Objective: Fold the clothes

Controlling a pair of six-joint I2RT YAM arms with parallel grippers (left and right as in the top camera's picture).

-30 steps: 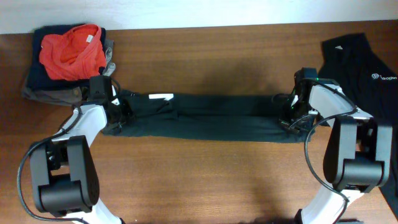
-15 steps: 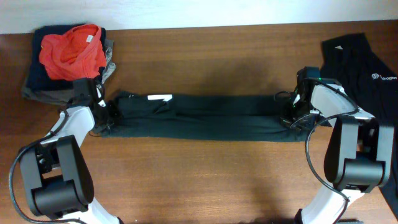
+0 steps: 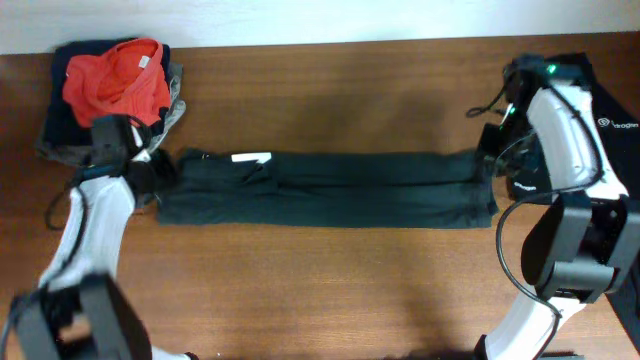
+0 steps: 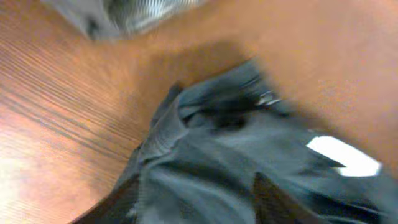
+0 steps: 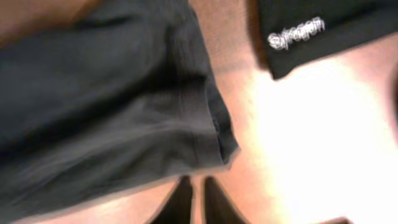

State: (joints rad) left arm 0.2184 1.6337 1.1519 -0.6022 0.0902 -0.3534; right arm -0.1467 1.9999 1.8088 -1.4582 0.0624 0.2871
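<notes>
Black shirt [image 3: 320, 188] (a long folded strip), left fingers [image 4: 277, 202] spread, right fingers [image 5: 180, 202] barely parted

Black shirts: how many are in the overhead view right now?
2. One black shirt lies folded in a long strip mid-frame; the second shirt lies far right. The clothes pile at far left may hide more.

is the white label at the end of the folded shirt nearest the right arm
No, the white label sits near the opposite end of the folded shirt, the end next to the red garment.
</notes>
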